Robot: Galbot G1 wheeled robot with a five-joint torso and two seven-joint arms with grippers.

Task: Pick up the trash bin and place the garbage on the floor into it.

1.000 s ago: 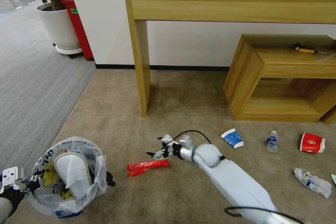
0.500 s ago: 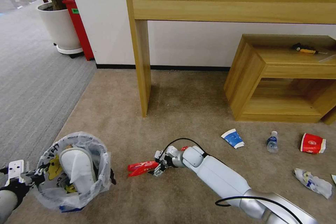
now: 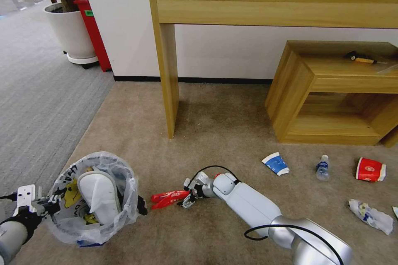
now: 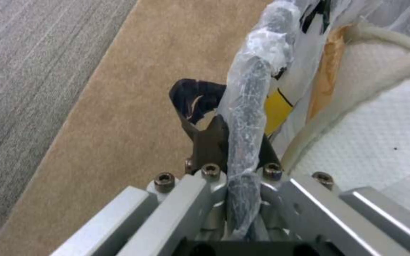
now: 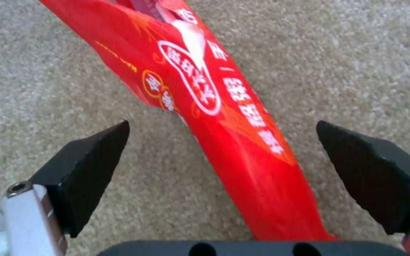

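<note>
My left fingers [image 3: 41, 208] clamp the bin [image 3: 97, 198] rim, one slipper [image 3: 99, 192] already inside. My right fingers [image 5: 224, 170] gape around the red wrapper [image 3: 168, 198] on the floor [image 3: 215, 132] (cup, bottle, carton remain).

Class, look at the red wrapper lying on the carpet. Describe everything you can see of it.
The red wrapper is long, narrow and glossy, like thin foil or plastic, printed with white and orange characters, and torn open at its far end. It lies flat on the beige carpet, between the bin and the right arm. The right pincer is open astride its near end, one black fingertip on each side, neither touching it.
</note>
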